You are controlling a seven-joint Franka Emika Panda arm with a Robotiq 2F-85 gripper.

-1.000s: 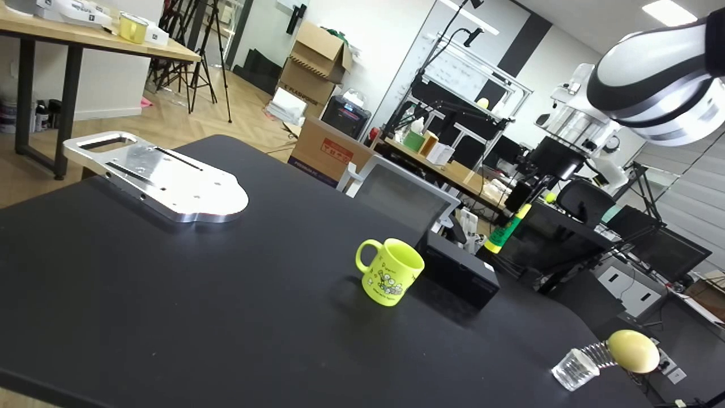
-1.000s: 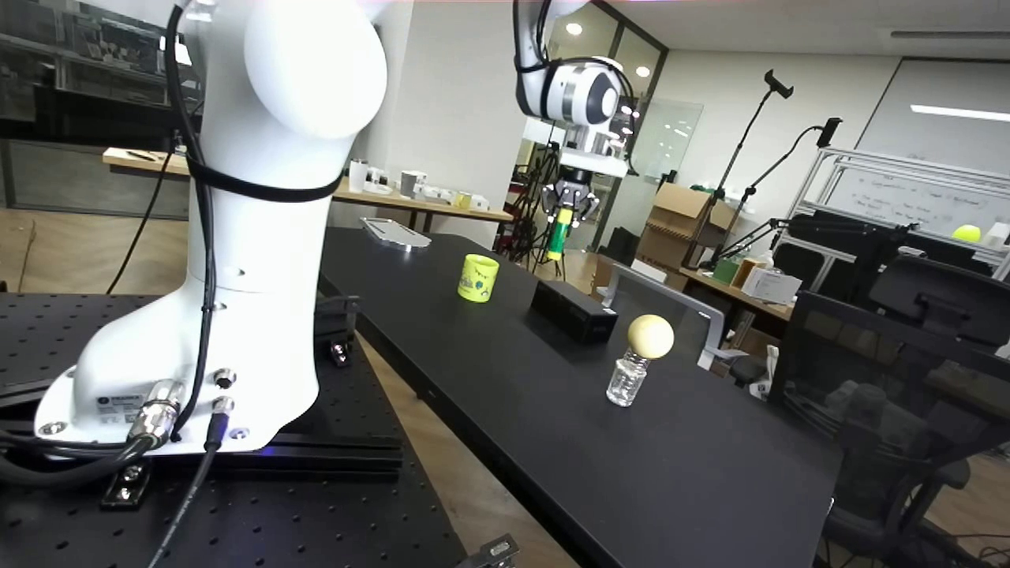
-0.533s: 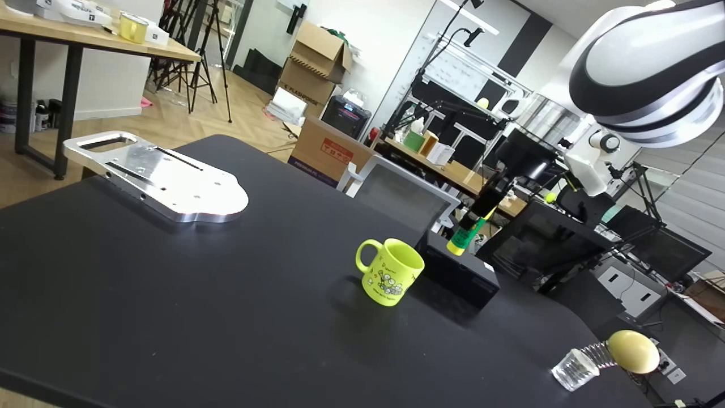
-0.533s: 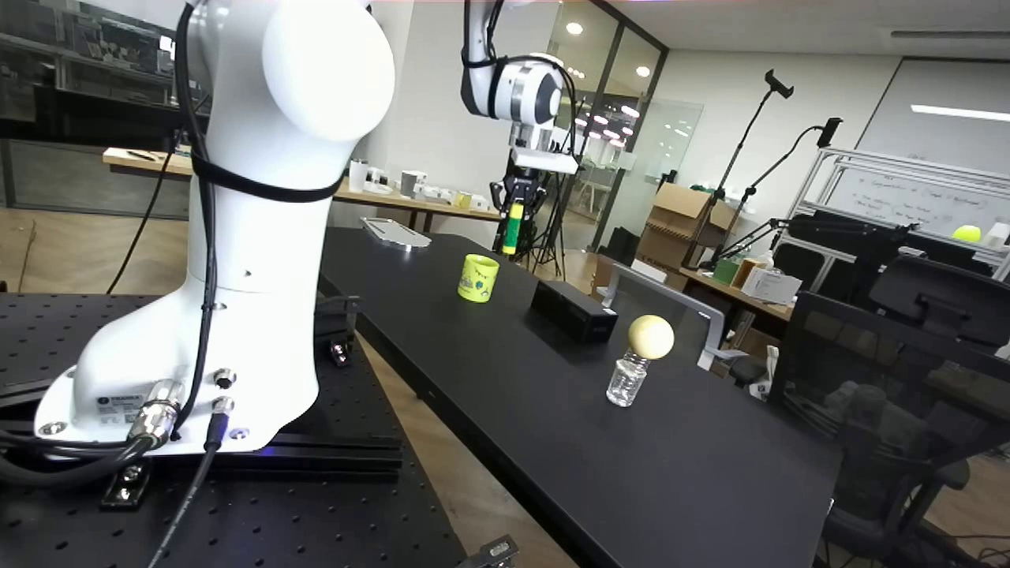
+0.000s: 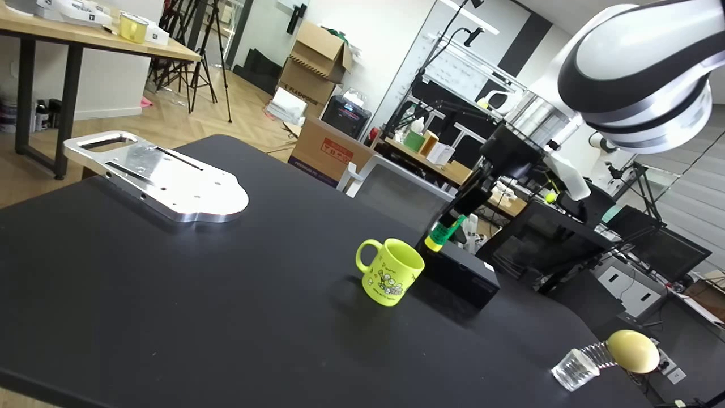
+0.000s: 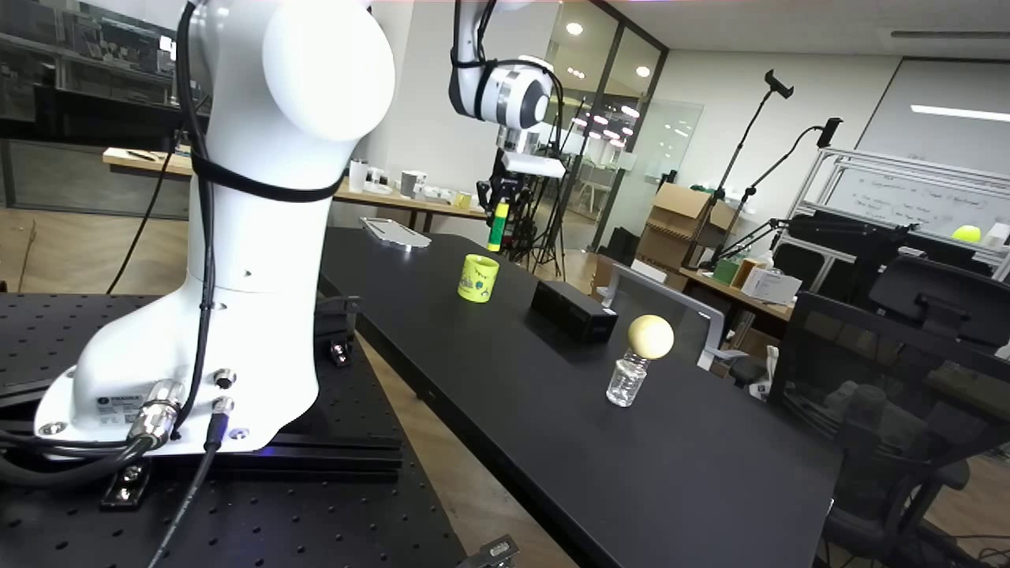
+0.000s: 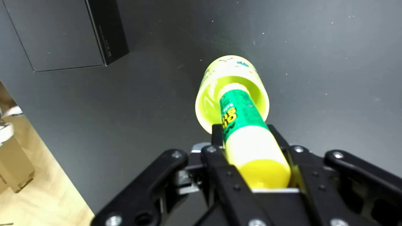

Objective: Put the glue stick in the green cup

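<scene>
Gripper (image 7: 247,135) with glue stick (image 7: 245,122), over black table (image 7: 339,94).
Gripper: black, jaws clamped on the glue stick. Glue stick: green, yellow ends, raised; its far end overlaps the green cup (image 7: 230,67) in the wrist view, but shows apart from the rim in both exterior views. Green cup: printed, upright on the black table. Black box (image 7: 62,34): near the green cup, apart from it.

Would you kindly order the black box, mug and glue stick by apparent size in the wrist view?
Black box: largest, though partly out of frame.
Yellow-green mug and glue stick: too close to rank; the stick is nearer the camera.
</scene>
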